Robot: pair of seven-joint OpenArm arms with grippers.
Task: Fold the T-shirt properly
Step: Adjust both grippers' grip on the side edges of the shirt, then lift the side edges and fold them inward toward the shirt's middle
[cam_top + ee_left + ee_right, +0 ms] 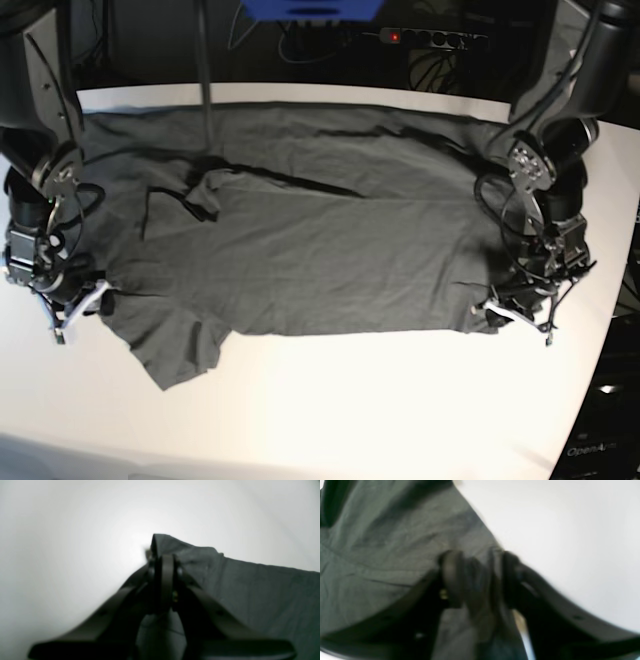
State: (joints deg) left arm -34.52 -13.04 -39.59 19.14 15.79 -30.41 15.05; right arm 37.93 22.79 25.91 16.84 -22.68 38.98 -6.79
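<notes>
1. The T-shirt [300, 240] lies spread flat across the white counter [350, 410], one sleeve trailing toward 7 o'clock in the base view.
2. The left pincer [166, 562] is closed, clamping a corner of the T-shirt at the cloth's 4 o'clock edge.
3. The right pincer [480, 580] straddles the shirt's edge at 8 o'clock; motion blur hides whether it grips.

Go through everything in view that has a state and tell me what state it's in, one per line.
Dark grey cotton T-shirt: spread flat on the white table, slightly wrinkled, not yet folded.
Left gripper: shut on a T-shirt corner.
Right gripper: jaws around the T-shirt's edge; blurred, so closure unclear.
Power strip: red light lit.
</notes>
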